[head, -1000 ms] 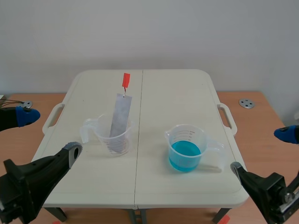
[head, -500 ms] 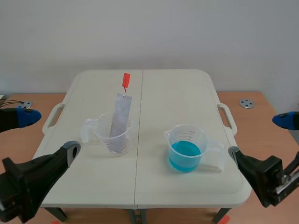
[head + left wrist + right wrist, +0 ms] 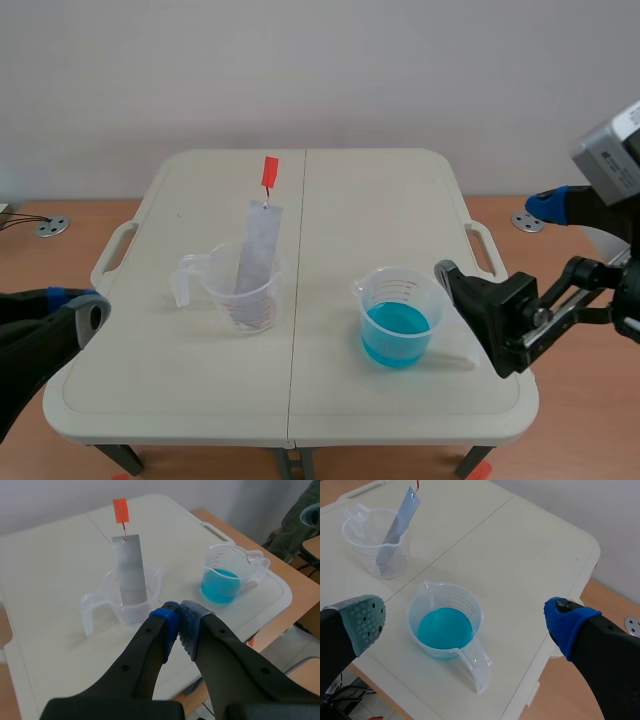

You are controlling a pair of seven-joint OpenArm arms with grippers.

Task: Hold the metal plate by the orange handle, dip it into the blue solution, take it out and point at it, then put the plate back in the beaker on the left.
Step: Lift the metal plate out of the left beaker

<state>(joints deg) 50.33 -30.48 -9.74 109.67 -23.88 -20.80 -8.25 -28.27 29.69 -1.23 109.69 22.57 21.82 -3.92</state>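
Black fingers of the left gripper (image 3: 179, 611) are pressed together with nothing between them, high up near the left edge of the white table (image 3: 380, 200). Next comes the clear beaker (image 3: 243, 292). The grey metal plate (image 3: 258, 245) stands tilted inside it, with its orange handle (image 3: 269, 171) sticking up on top. Further right sits the second beaker (image 3: 400, 290), with the blue solution (image 3: 397, 332) in it. The right gripper (image 3: 465, 622) is high above the table, its fingers wide apart, holding nothing.
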